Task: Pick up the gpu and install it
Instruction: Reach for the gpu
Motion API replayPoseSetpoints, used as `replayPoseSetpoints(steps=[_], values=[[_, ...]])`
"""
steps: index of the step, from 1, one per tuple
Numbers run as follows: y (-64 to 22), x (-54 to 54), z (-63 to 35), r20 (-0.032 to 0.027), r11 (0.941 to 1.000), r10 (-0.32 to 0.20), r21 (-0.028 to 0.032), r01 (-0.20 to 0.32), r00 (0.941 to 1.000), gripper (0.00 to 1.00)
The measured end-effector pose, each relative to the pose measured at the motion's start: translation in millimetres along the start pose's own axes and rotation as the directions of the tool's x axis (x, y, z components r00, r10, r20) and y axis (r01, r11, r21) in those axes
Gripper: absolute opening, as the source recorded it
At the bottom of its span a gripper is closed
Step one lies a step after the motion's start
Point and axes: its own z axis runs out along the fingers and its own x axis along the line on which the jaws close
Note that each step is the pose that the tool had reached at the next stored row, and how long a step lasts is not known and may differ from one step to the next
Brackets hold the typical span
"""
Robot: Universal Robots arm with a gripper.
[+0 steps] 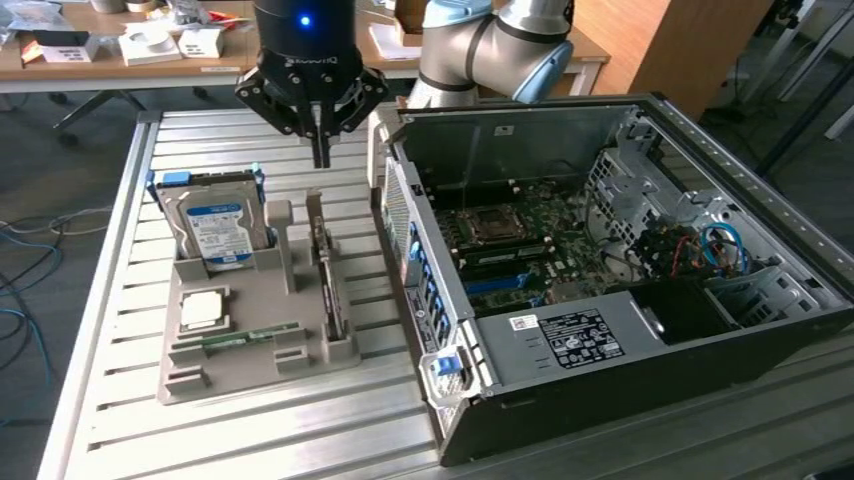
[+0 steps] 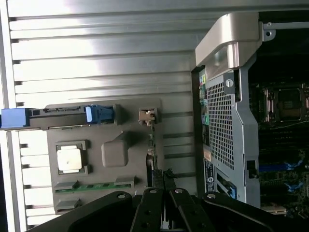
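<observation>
Jaws of gripper [image 1: 320,158] [image 2: 162,180]: drawn nearly together, empty, poised above one end of gpu [image 1: 326,275] [image 2: 152,145], not touching. Gpu: upright on edge in slot of grey holder [image 1: 200,375] [image 2: 125,150], near hard drive [image 1: 218,225]. Holder: on slatted table [image 1: 107,300], beside open computer case [image 1: 561,390].

Silver-grey arm [image 1: 470,40], pale blue joint caps [image 1: 547,75] | black cylindrical wrist [image 1: 304,35], blue light [image 1: 304,19] lit | black gripper [image 1: 320,158], linked fingers [image 2: 149,210], pivot screws [image 2: 152,192], white lettering [image 1: 310,62]
</observation>
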Motion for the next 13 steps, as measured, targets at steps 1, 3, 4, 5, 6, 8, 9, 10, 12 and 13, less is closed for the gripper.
replayPoseSetpoints(steps=[1,3,4,5,6,8,9,10,12,13], values=[[0.0,0.0,0.0,0.0000,1.0000,0.000,0.0000,0.000,1.0000,0.15],[-0.1,0.6,-0.1,-0.0002,1.0000,0.000,0.0001,0.000,1.0000,0.15],[-0.2,2.1,-0.1,-0.0001,1.0000,0.000,0.0001,0.000,1.0000,0.15],[-0.4,3.7,0.0,-0.0001,1.0000,0.000,0.0001,0.000,1.0000,0.15],[-0.4,4.8,0.0,0.0000,1.0000,0.000,0.0001,0.000,1.0000,0.15],[-0.5,5.0,0.0,0.0000,1.0000,0.000,0.0000,0.000,1.0000,0.15],[-0.5,5.0,0.0,0.0000,1.0000,0.000,0.0000,0.000,1.0000,0.15],[-0.5,5.0,0.0,0.0000,1.0000,0.000,0.0001,0.000,1.0000,0.15],[-1.8,5.0,-0.1,-0.0002,1.0000,0.000,0.0001,0.000,1.0000,0.15],[-2.8,4.8,-0.1,-0.0001,1.0000,0.000,0.0001,0.000,1.0000,0.15]])
